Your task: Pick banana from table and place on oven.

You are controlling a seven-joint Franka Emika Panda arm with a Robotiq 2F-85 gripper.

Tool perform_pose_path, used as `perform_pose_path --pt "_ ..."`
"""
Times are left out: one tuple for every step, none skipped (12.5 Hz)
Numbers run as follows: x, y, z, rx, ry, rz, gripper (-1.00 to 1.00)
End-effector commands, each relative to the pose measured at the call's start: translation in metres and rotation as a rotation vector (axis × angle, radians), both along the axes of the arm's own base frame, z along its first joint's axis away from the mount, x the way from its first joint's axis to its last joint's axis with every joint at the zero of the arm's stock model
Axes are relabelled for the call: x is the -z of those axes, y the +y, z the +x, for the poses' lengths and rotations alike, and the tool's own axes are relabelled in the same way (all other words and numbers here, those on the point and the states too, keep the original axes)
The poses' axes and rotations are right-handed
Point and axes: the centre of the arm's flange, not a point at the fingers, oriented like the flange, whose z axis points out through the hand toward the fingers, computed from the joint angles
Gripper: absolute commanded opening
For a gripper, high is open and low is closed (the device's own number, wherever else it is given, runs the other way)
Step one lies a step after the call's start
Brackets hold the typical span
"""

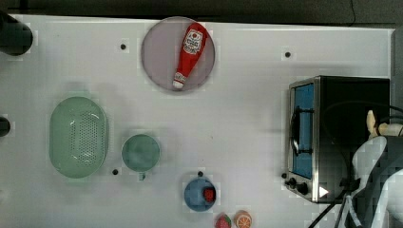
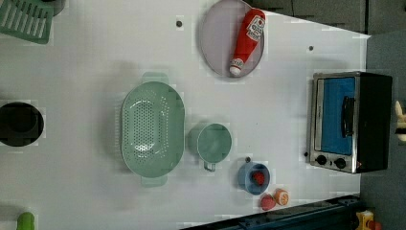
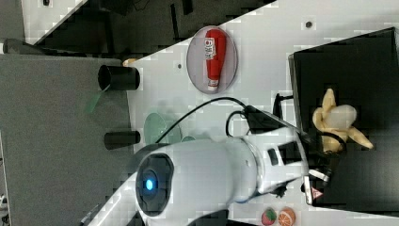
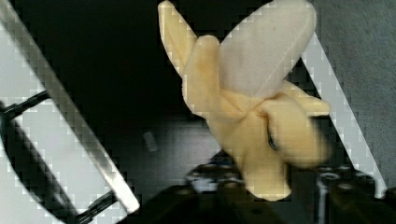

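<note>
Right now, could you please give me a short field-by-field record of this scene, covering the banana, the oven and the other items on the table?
banana: partly peeled, over the oven's black top
oven: at the top view's right, glass door shut
gripper: at the banana's lower end, over the oven
table: white
ketchup bottle: lying on a grey plate
green colander: at the top view's left
blue bowl: holds a red toy

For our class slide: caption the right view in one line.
Robot arm reaching over the oven, peeled banana above its black top.
</note>
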Motion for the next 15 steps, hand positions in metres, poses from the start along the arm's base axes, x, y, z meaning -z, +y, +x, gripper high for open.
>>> perform_pose_path --pt "-0.026 0.017 0.019 -0.108 -0.050 0.002 0.21" --pt "-0.027 0.017 0.020 -0.109 -0.054 -0.002 0.43" --pt "-0.031 0.017 0.022 -0.112 -0.061 -0.006 0.66" --pt "-0.036 0.019 0.024 -0.118 -0.070 -0.011 0.88" --pt "-0.043 0.021 0.028 -0.126 -0.082 -0.017 1.00" --pt "-0.054 0.026 0.032 -0.138 -0.098 -0.024 1.00" --pt "-0.069 0.033 0.036 -0.153 -0.105 -0.021 1.00" --pt "-0.085 0.042 0.038 -0.162 -0.103 -0.004 1.00" --pt "-0.103 0.057 0.038 -0.158 -0.093 0.026 1.00" --pt "-0.122 0.077 0.038 -0.127 -0.078 0.060 1.00" --pt "-0.140 0.101 0.038 -0.071 -0.064 0.094 1.00" --pt "-0.156 0.128 0.039 0.001 -0.053 0.119 1.00" --pt "-0.169 0.157 0.041 0.068 -0.049 0.131 1.00" --pt "-0.181 0.187 0.044 0.132 -0.060 0.135 1.00" --pt "-0.193 0.217 0.048 0.181 -0.081 0.133 1.00"
